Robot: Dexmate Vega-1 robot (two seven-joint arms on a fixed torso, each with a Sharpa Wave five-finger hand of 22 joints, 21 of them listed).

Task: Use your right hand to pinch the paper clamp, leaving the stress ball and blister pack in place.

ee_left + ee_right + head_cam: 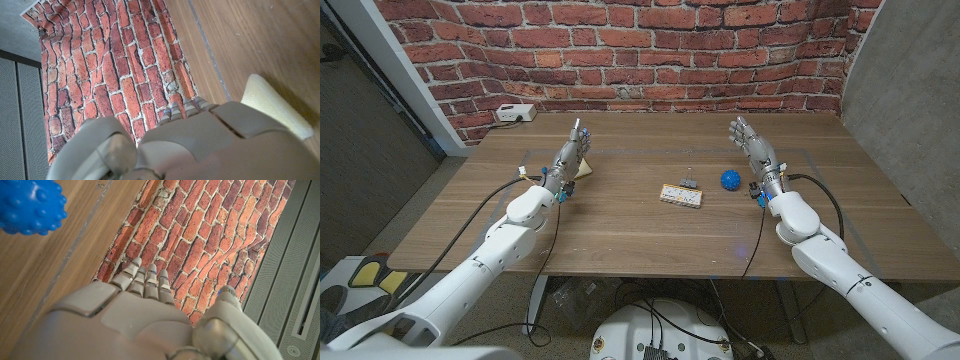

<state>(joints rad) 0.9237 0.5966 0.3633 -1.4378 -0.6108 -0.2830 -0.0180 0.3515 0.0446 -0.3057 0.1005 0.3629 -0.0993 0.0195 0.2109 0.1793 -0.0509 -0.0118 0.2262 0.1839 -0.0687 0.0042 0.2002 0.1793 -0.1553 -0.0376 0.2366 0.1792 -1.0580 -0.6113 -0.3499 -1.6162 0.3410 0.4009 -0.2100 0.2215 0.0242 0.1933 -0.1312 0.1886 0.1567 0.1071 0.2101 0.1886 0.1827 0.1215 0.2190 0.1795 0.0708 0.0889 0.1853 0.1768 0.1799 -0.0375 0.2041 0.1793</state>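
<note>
Wooden table (620,235) carries 3 small things near its middle: the paper clamp (689,182), a small dark clip, sits just behind the far edge of the blister pack (681,196), so close that I cannot tell whether they touch, and the blue stress ball (730,180) lies a little to the clamp's right. The right hand (753,152) stands raised to the right of the ball, its fingers extended and apart, holding nothing. The left hand (570,157) is up on the far left side, fingers also released, next to a pale yellow sponge (277,106), well away from the work. The main risk, as I judge it, lies in the path: the ball sits almost directly between the right hand and the clamp, so a straight sideways sweep would likely knock it rolling. A low approach could also drag fingertips over the pack and shift it, since the clamp is tucked against it. The clamp is small, so a pinch may slip off or nudge it into the pack. Open room is better behind the clamp, toward the brick wall (650,50), where bare tabletop is wide; coming from above and behind looks safest. The table's edges are far from all 3 things.
</note>
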